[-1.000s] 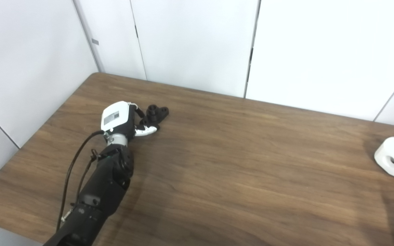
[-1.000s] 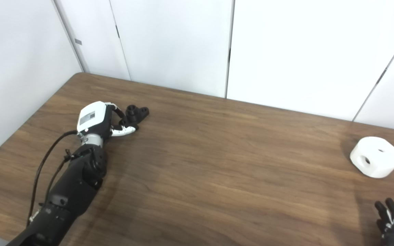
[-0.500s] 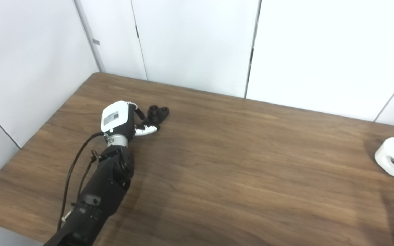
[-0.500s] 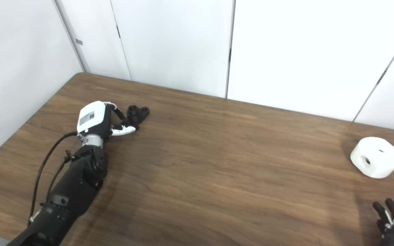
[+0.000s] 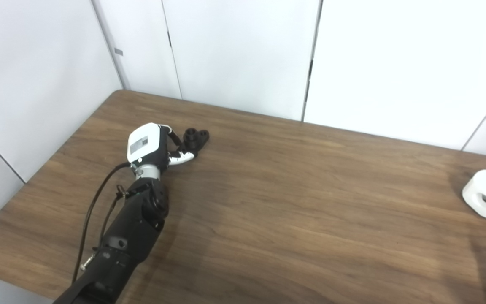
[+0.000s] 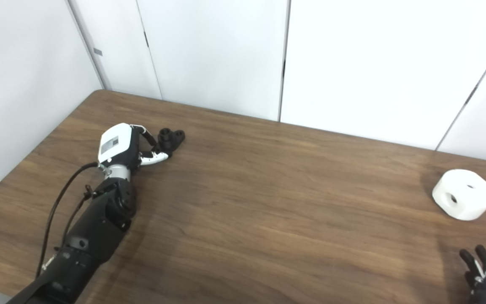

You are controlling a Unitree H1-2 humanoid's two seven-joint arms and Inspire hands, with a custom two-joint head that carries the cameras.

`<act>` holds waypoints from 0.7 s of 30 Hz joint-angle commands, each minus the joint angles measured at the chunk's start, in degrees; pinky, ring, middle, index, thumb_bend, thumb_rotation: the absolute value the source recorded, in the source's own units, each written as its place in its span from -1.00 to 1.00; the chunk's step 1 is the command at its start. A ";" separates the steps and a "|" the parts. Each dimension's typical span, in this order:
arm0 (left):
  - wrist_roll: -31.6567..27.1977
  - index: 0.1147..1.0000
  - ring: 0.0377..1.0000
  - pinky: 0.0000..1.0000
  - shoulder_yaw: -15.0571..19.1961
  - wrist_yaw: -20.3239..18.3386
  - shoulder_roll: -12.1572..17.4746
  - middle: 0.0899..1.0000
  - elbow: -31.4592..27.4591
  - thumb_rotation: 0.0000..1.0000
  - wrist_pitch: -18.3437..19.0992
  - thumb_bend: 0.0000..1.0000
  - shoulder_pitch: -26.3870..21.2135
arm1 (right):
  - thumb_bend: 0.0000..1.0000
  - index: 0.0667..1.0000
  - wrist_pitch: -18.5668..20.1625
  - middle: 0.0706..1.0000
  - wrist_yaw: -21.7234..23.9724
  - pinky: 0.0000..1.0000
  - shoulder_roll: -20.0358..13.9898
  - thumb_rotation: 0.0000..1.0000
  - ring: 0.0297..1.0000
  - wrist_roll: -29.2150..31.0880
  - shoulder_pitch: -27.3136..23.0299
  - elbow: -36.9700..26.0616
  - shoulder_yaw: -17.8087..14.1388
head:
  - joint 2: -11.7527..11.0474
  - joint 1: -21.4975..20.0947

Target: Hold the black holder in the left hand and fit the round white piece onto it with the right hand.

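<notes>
2 hands are ours to place, and only 1 is at work. Our left hand (image 5: 148,145) lies low on the table (image 5: 293,211) at its far left, fingers (image 5: 179,157) curled toward the black holder (image 5: 194,138). They touch or nearly touch its near side, but we cannot tell whether they have closed on it; the holder appears to rest on the wood.

From that hand the holder lies just ahead and a little to the right, toward the far edge of the table. Its long axis seems to run from the fingertips away to the far right, with 2 round sockets showing on top. We judge that the coming move turns on this: the fingers need to wrap its near end before any lift.

Our right hand (image 6: 481,276) shows only at the bottom right corner, fingers spread, holding nothing. The round white piece (image 6: 463,199) sits beyond it near the right edge, well apart from the holder, so the right hand is plainly the nearer one to it. We see side holes in the piece, all empty.

There are 0 containers here.
</notes>
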 commanded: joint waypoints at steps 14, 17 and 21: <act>-1.83 -0.16 0.80 0.85 -0.78 -1.59 1.47 0.57 -2.44 -0.91 -1.29 0.04 -0.40 | 0.16 1.00 2.30 0.88 0.17 1.00 0.40 1.00 1.00 -0.87 1.56 1.15 1.22 | 0.34 -0.56; -1.44 -0.16 0.79 0.83 -2.14 -2.62 2.13 0.57 -4.24 -0.91 -1.97 0.04 0.60 | 0.16 1.00 2.20 0.88 -0.03 1.00 0.61 1.00 1.00 -1.16 1.55 1.10 1.38 | 0.37 -0.94; -1.13 -0.16 0.79 0.83 -3.83 -4.25 2.86 0.57 -7.08 -0.90 -2.45 0.04 2.13 | 0.18 1.00 2.15 0.86 -0.43 1.00 0.90 1.00 1.00 -1.80 1.52 0.98 1.71 | 0.56 -1.56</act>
